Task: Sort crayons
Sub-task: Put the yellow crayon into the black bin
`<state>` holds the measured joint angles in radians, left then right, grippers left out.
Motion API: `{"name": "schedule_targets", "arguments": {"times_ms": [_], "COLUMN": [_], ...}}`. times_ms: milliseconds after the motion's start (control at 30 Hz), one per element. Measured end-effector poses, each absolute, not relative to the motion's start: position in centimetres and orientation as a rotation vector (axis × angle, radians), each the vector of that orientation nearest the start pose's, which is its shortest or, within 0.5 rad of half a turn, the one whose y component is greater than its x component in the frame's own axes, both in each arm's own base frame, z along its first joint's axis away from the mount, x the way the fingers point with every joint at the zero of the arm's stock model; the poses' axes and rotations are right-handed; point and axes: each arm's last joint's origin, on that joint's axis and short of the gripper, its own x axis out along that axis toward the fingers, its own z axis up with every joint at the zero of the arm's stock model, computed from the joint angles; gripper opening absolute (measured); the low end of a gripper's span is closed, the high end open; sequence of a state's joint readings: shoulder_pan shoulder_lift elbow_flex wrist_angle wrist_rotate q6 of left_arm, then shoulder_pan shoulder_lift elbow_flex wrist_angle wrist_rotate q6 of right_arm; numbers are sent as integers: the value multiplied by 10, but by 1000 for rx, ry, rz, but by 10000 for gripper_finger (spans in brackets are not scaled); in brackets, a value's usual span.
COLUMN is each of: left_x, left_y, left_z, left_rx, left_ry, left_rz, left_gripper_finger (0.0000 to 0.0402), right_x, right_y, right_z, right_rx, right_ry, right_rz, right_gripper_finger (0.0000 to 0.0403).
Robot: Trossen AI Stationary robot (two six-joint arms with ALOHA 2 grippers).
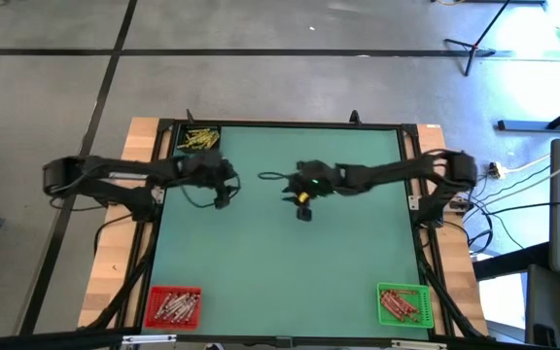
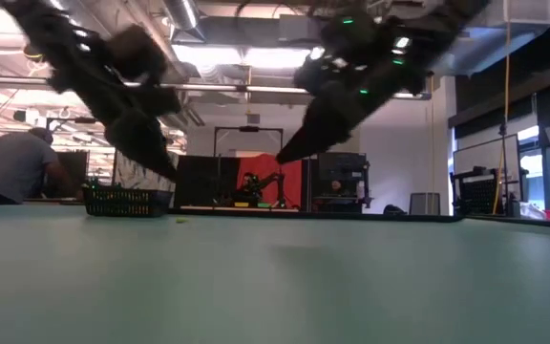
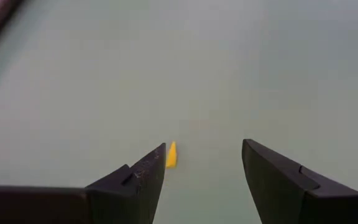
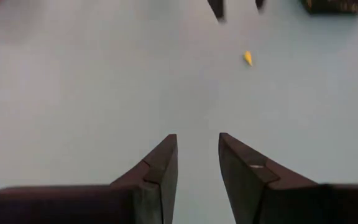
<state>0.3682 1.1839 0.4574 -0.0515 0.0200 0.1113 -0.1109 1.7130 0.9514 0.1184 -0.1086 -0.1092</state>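
Both grippers are parked over the far middle of the green table [image 1: 290, 262]: the left gripper [image 3: 204, 165] is about half open with nothing held, and the right gripper [image 4: 197, 155] is only partly parted, also with nothing between its fingers. One small yellow crayon [image 3: 171, 154] is seen lying loose on the mat just ahead of the left fingers. The rest are already binned: yellow crayons [image 1: 199, 139] far-left, more in the red bin [image 1: 173, 306] and green bin [image 1: 402, 304] at the near corners.
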Motion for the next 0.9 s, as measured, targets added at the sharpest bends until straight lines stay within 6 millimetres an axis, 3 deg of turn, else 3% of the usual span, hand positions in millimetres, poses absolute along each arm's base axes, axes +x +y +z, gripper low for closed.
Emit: {"name": "schedule_targets", "arguments": {"times_ms": [200, 533, 900], "left_x": [219, 227, 229], "left_y": [101, 116, 118], "left_z": [147, 119, 117], "left_rx": [-95, -152, -135], "left_ry": [942, 1056, 1045], "left_rz": [251, 252, 248], "left_gripper_finger": [195, 191, 98], "right_x": [325, 311, 311], "right_y": [-17, -11, -11], "right_z": [162, 146, 145], "right_rx": [-56, -58, -61], "right_ry": [494, 477, 483], "right_rz": [77, 91, 91], "right_gripper_finger": [112, 112, 112]}}
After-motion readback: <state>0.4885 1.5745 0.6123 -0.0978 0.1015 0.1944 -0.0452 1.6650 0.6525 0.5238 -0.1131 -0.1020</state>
